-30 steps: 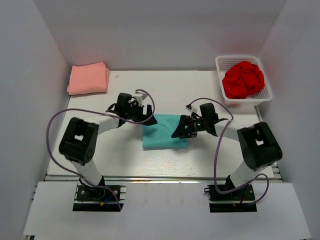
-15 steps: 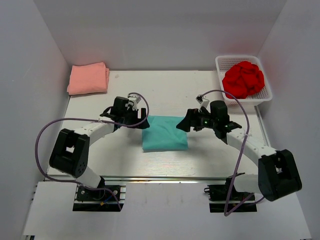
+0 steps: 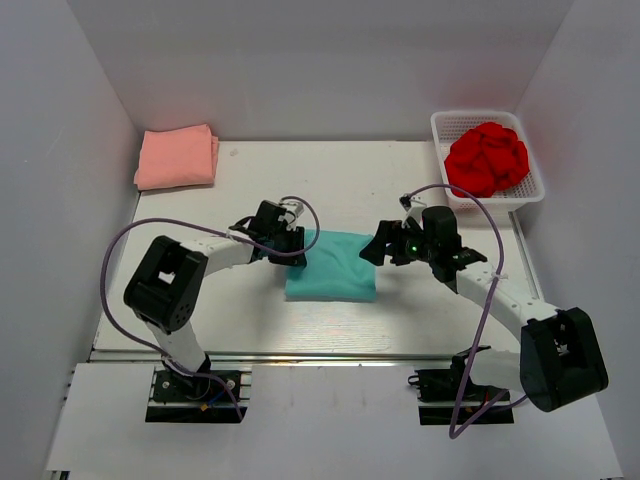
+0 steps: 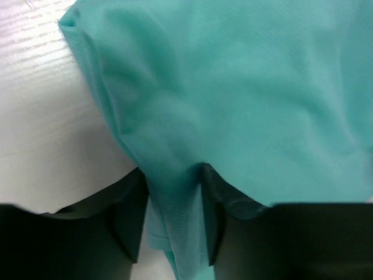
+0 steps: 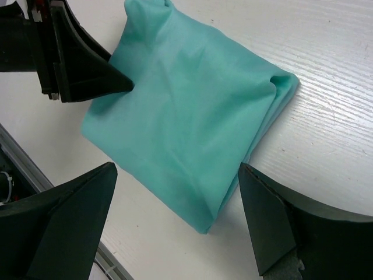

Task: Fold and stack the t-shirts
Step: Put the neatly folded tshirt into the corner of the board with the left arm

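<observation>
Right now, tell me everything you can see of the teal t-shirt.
The teal t-shirt is soft, matte, cotton-looking cloth, folded into a slightly rumpled, layered rectangle. It lies flat on the white table, between the arms. The left gripper is closing on a pinch of its left edge. The right gripper hangs open over its right side, fingers astride it, not visibly touching.
</observation>
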